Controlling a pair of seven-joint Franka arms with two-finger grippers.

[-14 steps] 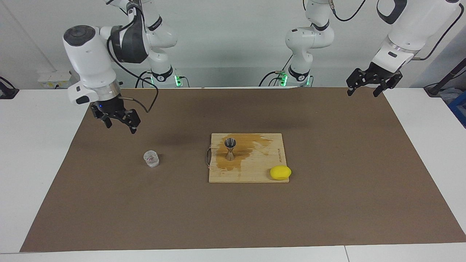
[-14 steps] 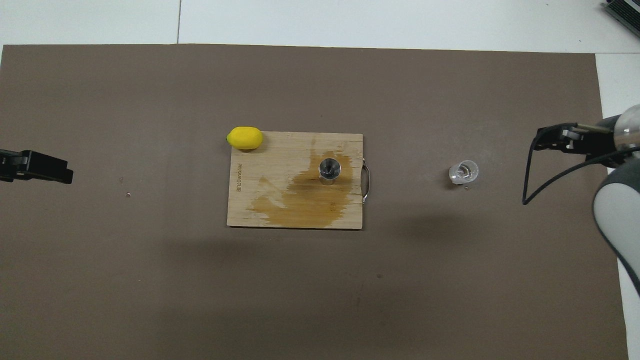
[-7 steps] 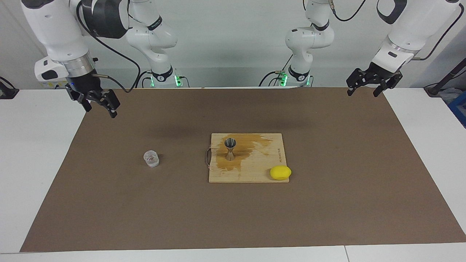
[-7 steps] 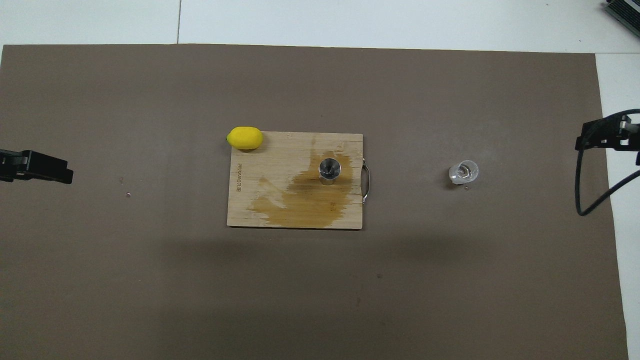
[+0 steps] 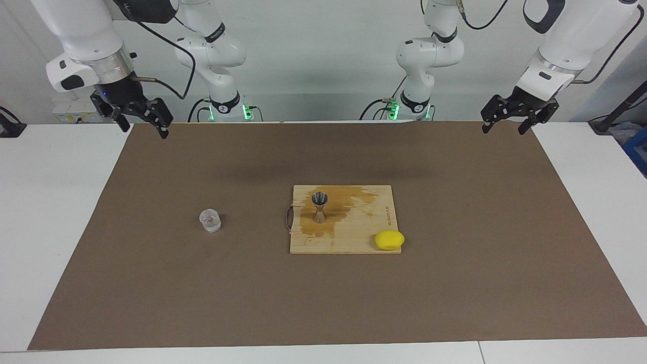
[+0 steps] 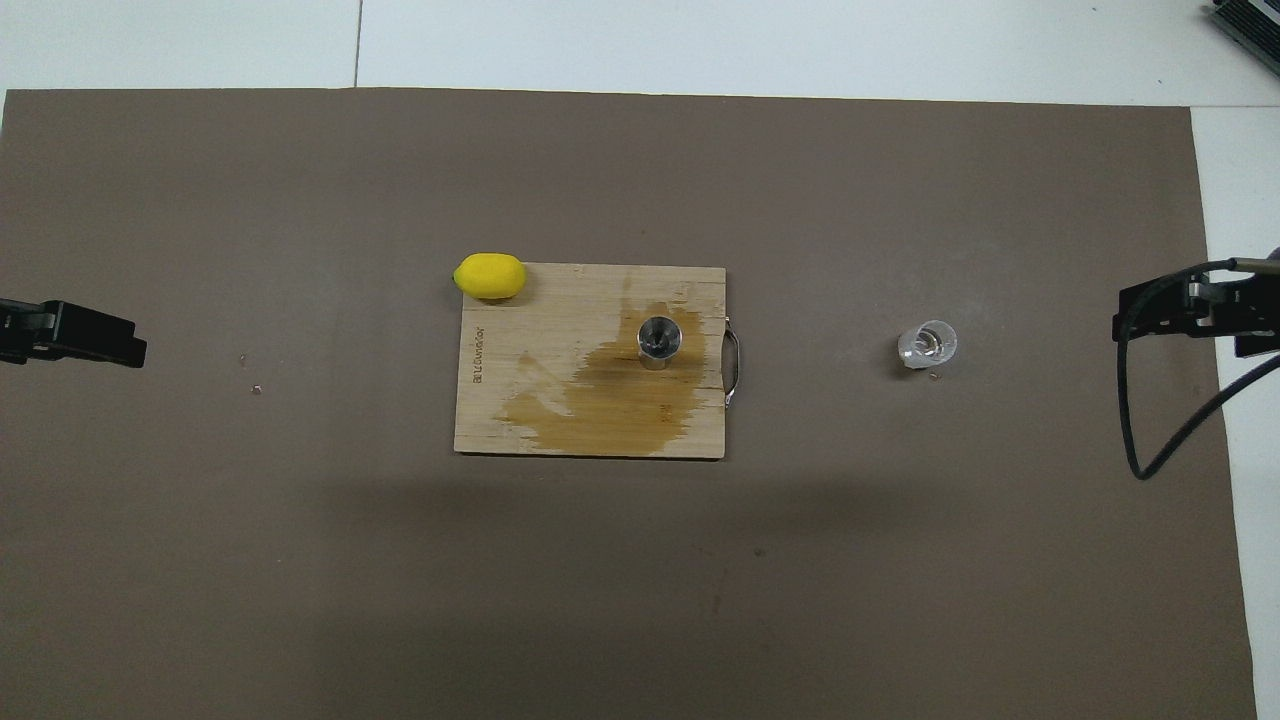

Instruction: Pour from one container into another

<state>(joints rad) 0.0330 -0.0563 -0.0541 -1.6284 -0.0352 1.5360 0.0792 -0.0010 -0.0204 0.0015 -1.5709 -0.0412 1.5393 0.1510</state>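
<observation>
Over the last second the right claw (image 5: 143,123) has risen and pulled back further from the glass cup (image 5: 210,221), to the mat's edge at the right arm's end, fingers spread and empty. The left claw (image 5: 511,120) hasn't moved; it waits spread over the left arm's end.

The white table (image 5: 50,212) carries a matte brown mat (image 5: 455,263). On it lies a flat wooden board (image 5: 349,237), stained wet. The hourglass metal jigger (image 5: 319,206) stands upright on the board, a smooth yellow lemon (image 5: 389,239) at its corner.

The thick clear cup stands upright on the mat, between board and right claw, so the right arm is nearer.
</observation>
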